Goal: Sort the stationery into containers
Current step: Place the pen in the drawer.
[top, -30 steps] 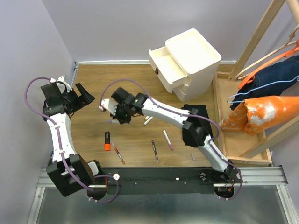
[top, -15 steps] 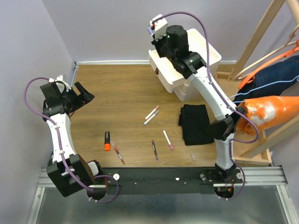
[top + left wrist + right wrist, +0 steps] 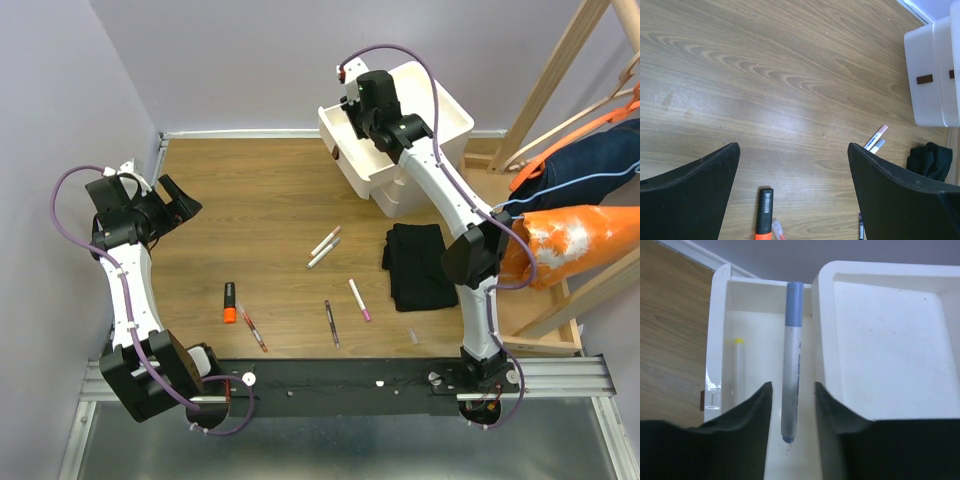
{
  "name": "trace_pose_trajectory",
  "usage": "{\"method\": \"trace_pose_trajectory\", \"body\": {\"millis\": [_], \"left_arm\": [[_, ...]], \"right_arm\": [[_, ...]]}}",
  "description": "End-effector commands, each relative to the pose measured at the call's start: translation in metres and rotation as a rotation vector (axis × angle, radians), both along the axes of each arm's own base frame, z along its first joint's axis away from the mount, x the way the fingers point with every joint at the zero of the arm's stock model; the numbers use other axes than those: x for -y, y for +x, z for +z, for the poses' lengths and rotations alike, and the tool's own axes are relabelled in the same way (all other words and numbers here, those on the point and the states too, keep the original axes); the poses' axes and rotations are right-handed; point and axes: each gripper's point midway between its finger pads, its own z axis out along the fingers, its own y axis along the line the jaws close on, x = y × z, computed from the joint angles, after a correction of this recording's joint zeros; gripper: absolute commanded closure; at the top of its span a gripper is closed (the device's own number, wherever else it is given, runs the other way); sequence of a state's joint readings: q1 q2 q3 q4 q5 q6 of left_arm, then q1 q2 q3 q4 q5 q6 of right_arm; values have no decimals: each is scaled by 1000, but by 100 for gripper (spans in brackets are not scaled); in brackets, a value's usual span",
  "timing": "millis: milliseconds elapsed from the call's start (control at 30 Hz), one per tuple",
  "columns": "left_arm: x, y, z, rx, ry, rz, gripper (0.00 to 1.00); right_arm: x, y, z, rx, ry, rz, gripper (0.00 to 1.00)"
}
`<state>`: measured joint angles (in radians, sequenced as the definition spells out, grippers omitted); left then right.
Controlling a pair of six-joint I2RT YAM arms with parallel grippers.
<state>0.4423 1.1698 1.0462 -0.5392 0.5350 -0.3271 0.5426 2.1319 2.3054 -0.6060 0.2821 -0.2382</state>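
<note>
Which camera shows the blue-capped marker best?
The right wrist view: the blue-capped marker fills the middle, seen lengthwise over the open drawer. The top view hides it behind the right arm; the left wrist view misses it.

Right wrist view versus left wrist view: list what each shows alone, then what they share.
Right wrist only: the blue-capped marker between the fingers of the open right gripper, over the pulled-out drawer, and a yellow-capped pen lying in it. Left wrist only: the orange highlighter, the pink-capped pen, the grey-capped pen, the black cloth, the open left gripper. Both: the white cabinet and the wooden table.
</note>
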Motion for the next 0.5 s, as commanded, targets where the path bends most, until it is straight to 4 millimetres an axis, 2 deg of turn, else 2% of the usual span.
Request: {"method": "trace_pose_trajectory", "body": {"millis": [0, 33, 133, 167, 233, 300, 333, 367, 433, 467], "left_arm": [[1, -1, 0, 16, -7, -4, 2], [1, 0, -1, 14, -7, -5, 2], [0, 1, 0, 17, -8, -2, 2], [1, 2, 1, 21, -10, -4, 2], [0, 2, 0, 20, -14, -4, 2], [1, 4, 1, 25, -19, -7, 2], [1, 4, 1, 26, -22, -8, 2], [1, 5, 1, 28, -24, -6, 2], [2, 5, 0, 27, -30, -12, 2], [2, 5, 0, 28, -32, -12, 2]], "right_arm": [[3, 0, -3, -14, 8, -30, 41], [0, -2, 3, -9, 23, -8, 35], [-19, -21, 20, -29, 80, 132, 30], [-36, -33, 22, -51, 102, 249, 30], [-47, -55, 27, -85, 116, 364, 30], [-68, -84, 19, -137, 111, 568, 30], [-71, -104, 8, -197, 85, 647, 30], [-86, -129, -5, -224, 41, 808, 31], [-89, -165, -35, -319, -48, 934, 33], [-89, -174, -43, -301, -126, 986, 34]]}}
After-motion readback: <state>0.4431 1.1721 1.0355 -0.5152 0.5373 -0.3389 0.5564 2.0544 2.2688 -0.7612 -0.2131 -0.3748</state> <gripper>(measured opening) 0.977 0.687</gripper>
